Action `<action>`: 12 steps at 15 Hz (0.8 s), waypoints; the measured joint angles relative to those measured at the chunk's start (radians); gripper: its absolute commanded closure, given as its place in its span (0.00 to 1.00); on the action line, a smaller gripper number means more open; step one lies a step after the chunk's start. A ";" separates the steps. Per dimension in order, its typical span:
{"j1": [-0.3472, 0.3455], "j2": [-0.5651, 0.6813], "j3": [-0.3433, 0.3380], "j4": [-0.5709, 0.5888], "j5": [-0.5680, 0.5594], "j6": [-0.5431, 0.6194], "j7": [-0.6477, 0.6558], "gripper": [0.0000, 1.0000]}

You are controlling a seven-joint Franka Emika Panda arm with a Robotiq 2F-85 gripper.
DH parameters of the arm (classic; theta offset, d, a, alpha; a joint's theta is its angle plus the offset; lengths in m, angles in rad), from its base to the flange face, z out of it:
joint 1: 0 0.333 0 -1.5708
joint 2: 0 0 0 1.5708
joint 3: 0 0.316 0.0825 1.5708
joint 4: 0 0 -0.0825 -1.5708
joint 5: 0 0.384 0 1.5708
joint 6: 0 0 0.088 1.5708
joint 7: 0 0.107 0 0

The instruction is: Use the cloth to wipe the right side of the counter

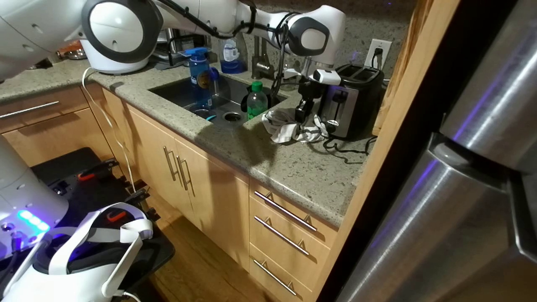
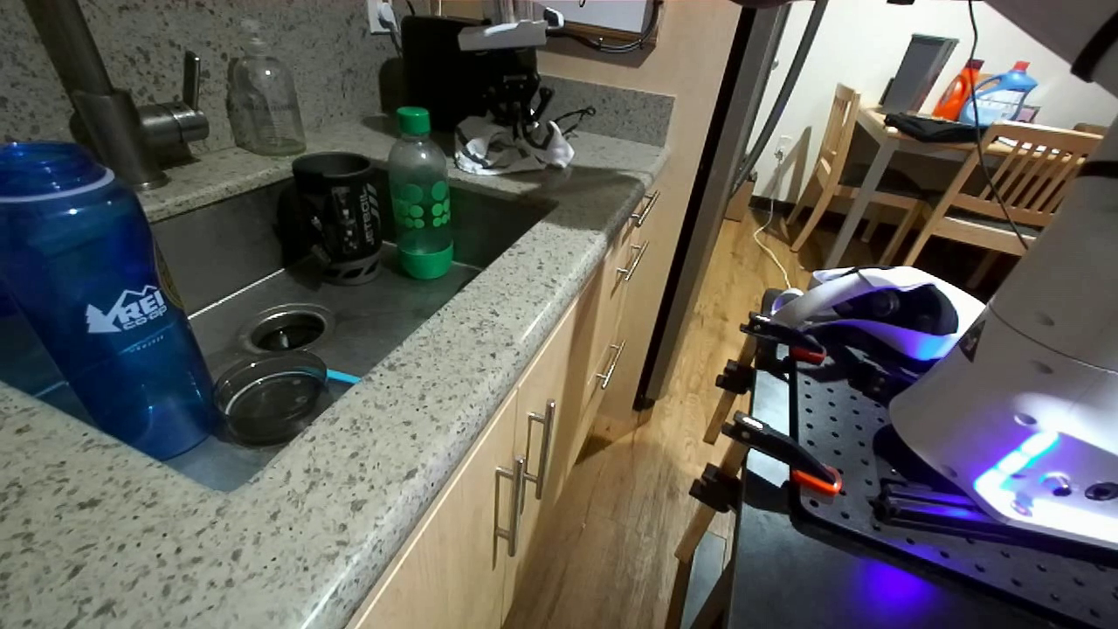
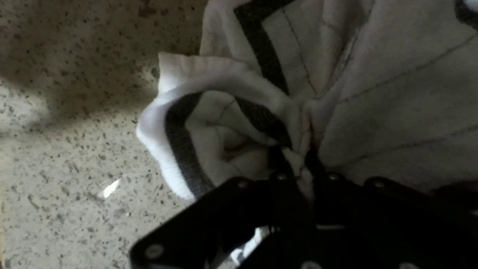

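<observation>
The small soft white cloth with dark grey stripes (image 1: pixel 282 132) lies bunched on the beige-grey speckled granite counter (image 1: pixel 302 172), between a black toaster with a silver front (image 1: pixel 365 100) and a rectangular grey metal sink (image 2: pixel 225 234). The black two-fingered gripper (image 3: pixel 295 157) points down, pinching a gathered fold of the cloth; in the wrist view the rest fans out in creases. In the sink stand a clear plastic bottle with a green cap and base (image 2: pixel 421 205), a black cylindrical cup lettered JETBOIL (image 2: pixel 339 210) and, farther from the cloth, a translucent blue REI bottle (image 2: pixel 113 288). Light wood cabinets with metal bar handles (image 1: pixel 218 201) run beneath the counter.
</observation>
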 measured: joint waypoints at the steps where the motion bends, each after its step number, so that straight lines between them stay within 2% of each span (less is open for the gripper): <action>1: -0.001 0.000 0.000 0.001 0.000 -0.002 0.000 0.97; 12: -0.006 -0.004 0.000 -0.008 0.004 -0.001 0.026 0.97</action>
